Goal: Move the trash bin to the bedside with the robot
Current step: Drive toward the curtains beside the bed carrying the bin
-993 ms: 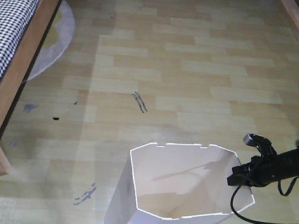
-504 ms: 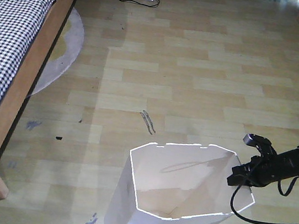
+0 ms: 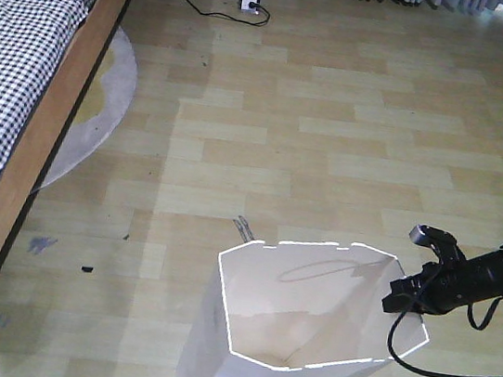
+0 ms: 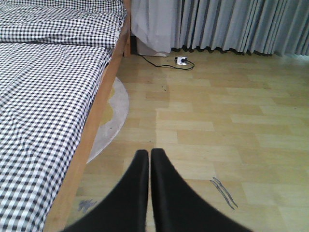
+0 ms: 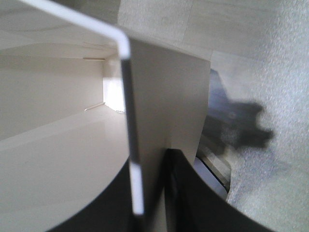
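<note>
In the front-facing view, the trash bin (image 3: pixel 210 351) is seen held above the wooden floor (image 3: pixel 351 146) at the bottom centre, its octagonal rim open upward. The right gripper (image 3: pixel 402 299) is clamped on the bin's right-hand rim, with the black arm reaching in from the right edge. The bed frame (image 3: pixel 44 131) and its gingham bedding (image 3: pixel 17 52) are set along the left edge, well apart from the bin, with a round rug (image 3: pixel 100 102) and bare boards between. The bedside therefore lies to the left of the held bin, on the side away from the gripping arm.

In the left wrist view, the left gripper (image 4: pixel 149 153) is shown with its jaws pressed together on nothing. The bed rail (image 4: pixel 96 125) is seen running away along the left; the bin is not in view here.

In the right wrist view, a thin wall of the bin (image 5: pixel 58 159) is pinched between the right gripper's (image 5: pixel 149 162) dark jaws, one inside the cream interior and one outside. It is judged that the bin must be carried leftward, wall-first.
</note>
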